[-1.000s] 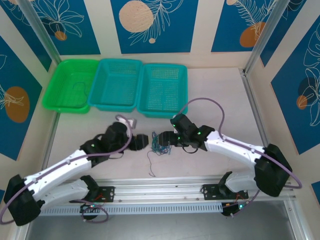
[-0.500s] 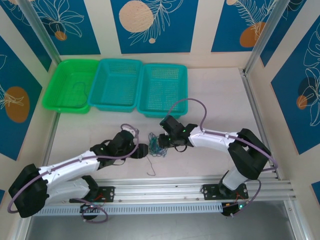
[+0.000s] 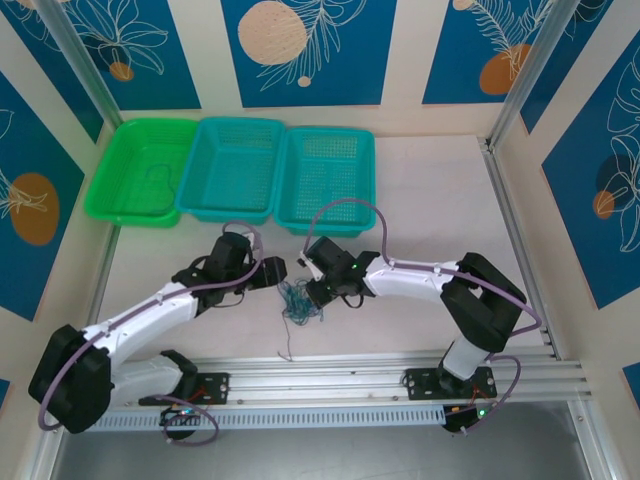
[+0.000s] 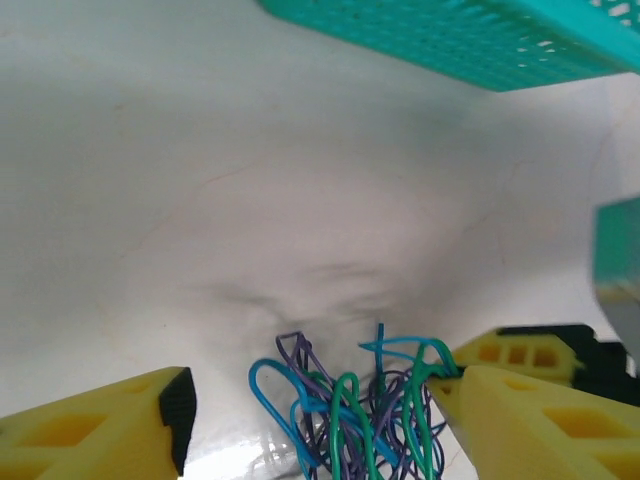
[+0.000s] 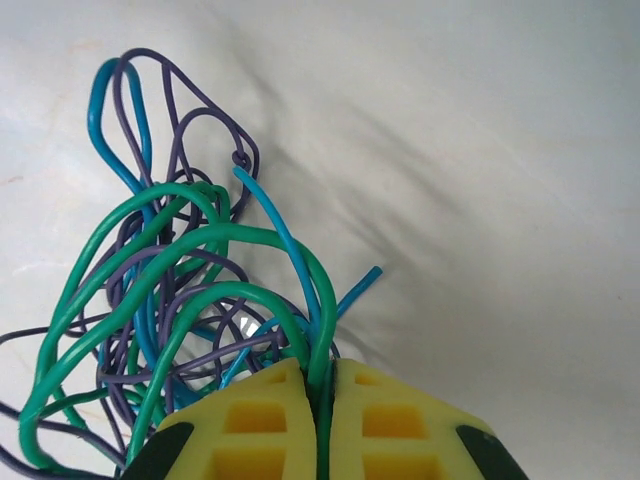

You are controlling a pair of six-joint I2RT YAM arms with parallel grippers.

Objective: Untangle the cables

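Note:
The cables (image 3: 296, 300) are a small knot of green, blue and purple wires on the white table (image 3: 430, 210), between my two grippers; one loose strand (image 3: 284, 350) trails toward the near edge. My right gripper (image 3: 316, 289) is at the knot's right side. In the right wrist view the right gripper (image 5: 320, 385) is shut on a green wire, and the cables (image 5: 170, 260) fan out to the left. My left gripper (image 3: 275, 268) stands open just up-left of the knot. In the left wrist view the cables (image 4: 345, 415) lie between the left gripper's (image 4: 315, 410) spread yellow fingers.
Three baskets stand in a row at the back: a green basket (image 3: 140, 170), a teal basket (image 3: 232, 165) and a second teal basket (image 3: 325, 180). The nearest teal basket's rim (image 4: 480, 30) shows ahead of the left gripper. An aluminium rail (image 3: 330, 375) runs along the near edge.
My right gripper has moved left onto the knot and shut on a green wire. The knot has slid a little left and nearer. The left gripper has shifted back and left, still open.

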